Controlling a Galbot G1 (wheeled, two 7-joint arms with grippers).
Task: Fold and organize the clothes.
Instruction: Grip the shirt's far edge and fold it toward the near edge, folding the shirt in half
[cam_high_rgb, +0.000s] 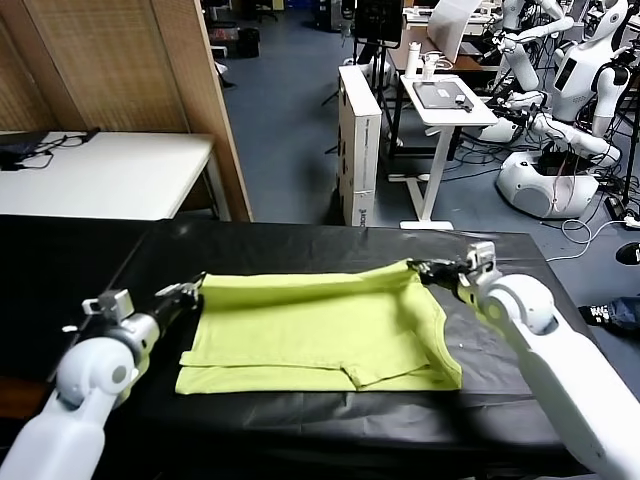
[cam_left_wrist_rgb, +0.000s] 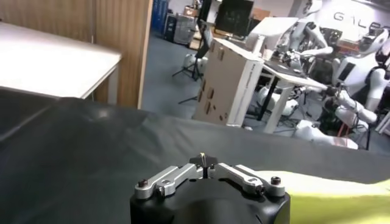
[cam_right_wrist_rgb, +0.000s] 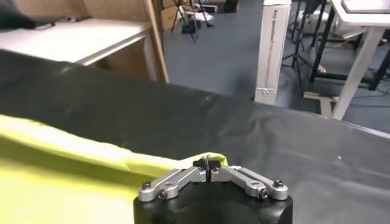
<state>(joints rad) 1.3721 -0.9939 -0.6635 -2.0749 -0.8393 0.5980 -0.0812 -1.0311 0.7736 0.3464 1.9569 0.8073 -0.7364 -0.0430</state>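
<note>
Counter (cam_high_rgb: 300, 245): black-covered, carrying everything listed. T-shirt (cam_high_rgb: 320, 335): lime yellow-green, lying partly folded mid-counter, its far edge stretching taut between both pincers. Left pincer (cam_high_rgb: 193, 290): sitting at the shirt's far left corner, clamping down on the fabric. Right pincer (cam_high_rgb: 428, 268): sitting at the far right corner, pinching that corner tight.

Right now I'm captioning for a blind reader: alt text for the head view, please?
A lime T-shirt lies partly folded on a black table, its far corners pinched by the left gripper and right gripper. Behind are a white table and parked robots.
</note>
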